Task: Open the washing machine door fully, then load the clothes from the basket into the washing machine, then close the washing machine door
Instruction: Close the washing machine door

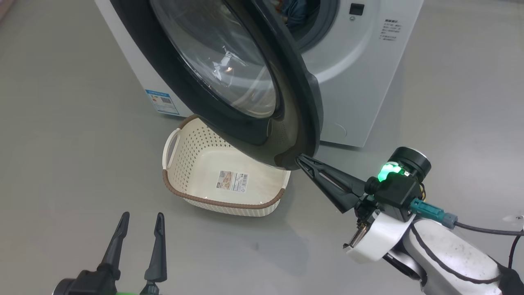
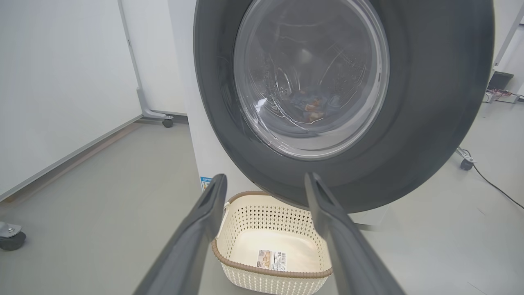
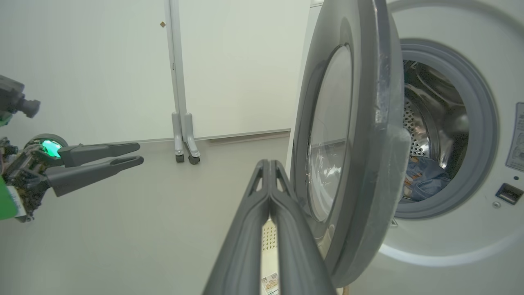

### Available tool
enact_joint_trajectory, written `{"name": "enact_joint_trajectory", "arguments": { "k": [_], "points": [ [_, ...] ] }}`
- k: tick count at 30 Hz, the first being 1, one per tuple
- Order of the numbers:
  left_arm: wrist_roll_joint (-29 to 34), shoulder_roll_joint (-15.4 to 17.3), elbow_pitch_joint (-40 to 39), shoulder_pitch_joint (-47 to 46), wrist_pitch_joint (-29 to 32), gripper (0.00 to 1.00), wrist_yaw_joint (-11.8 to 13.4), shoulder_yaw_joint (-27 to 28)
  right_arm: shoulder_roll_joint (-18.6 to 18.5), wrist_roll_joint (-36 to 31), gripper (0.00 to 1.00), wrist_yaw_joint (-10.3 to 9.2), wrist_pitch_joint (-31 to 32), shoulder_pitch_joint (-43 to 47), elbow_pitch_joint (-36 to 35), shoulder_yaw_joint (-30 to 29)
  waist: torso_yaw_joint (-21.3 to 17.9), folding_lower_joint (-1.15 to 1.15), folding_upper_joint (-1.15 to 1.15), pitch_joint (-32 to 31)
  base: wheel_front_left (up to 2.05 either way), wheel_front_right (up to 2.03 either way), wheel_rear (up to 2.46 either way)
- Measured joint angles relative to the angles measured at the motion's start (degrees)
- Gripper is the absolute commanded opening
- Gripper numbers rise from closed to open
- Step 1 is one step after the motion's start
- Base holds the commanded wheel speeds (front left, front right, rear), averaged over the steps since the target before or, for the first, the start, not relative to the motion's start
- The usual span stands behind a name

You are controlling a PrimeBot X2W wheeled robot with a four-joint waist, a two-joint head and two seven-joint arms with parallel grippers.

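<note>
right gripper (image 1: 301, 159) pinched closed, tips against lower rim of washing machine door (image 1: 305, 94), door ajar; basket (image 1: 229, 205) on floor (image 1: 61, 123) partly under it; left gripper (image 1: 141, 215) spread, lower left

I see a plain grey floor (image 1: 61, 164) on all sides. In the right wrist view, a white wall panel (image 3: 90, 61) stands at about 10 o'clock. A grey post (image 3: 175, 73) on two small casters (image 3: 193, 159) stands near 10 o'clock. In the left wrist view, one black wheel (image 2: 12, 239) sits at 8 o'clock. Another wheel (image 2: 466, 164) and a thin black cable (image 2: 493, 186) are at 3 o'clock, and a dark box (image 2: 500, 80) is at 2 o'clock.
</note>
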Motion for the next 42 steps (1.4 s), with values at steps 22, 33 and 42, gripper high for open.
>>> {"name": "enact_joint_trajectory", "arguments": {
  "k": [22,33,42],
  "points": [
    [-5.14,-0.27,-0.54,-4.82,0.00,1.00,2.71,-6.03,1.01,5.94,0.00,0.40,0.51,-9.13,12.63,-6.68,5.81,0.00,0.00,7.60,0.00,0.00,0.00],
    [-4.63,-0.30,-0.69,-5.28,0.00,1.00,3.70,-6.49,3.44,7.79,0.00,-1.71,-0.08,-13.89,16.41,-11.18,4.69,0.00,0.00,8.76,0.00,0.00,0.00],
    [-4.74,-0.32,-1.90,-7.06,-0.01,1.00,4.13,-9.01,3.34,8.33,0.00,-2.63,-0.05,-20.18,18.49,-13.77,4.19,0.00,0.00,11.82,0.00,0.00,0.00]
  ]
}}
